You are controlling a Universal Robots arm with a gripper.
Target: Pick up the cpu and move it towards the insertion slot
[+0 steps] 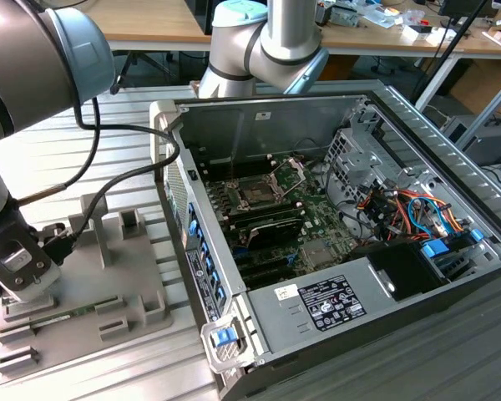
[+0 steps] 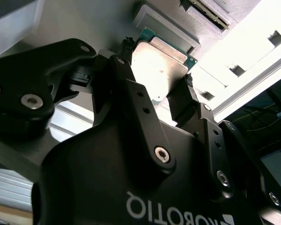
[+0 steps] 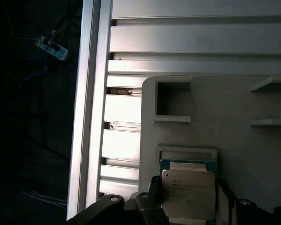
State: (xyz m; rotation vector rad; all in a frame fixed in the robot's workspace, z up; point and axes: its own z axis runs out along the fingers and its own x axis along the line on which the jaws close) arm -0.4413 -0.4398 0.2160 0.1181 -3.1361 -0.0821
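Second wrist view: cpu (image 2: 159,65) partly hidden

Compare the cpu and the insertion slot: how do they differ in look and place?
The cpu has a pale silver top; the insertion slot is dark inside a metal frame. The cpu sits between the gripper's jaws; the slot lies in the computer case. Both are square.
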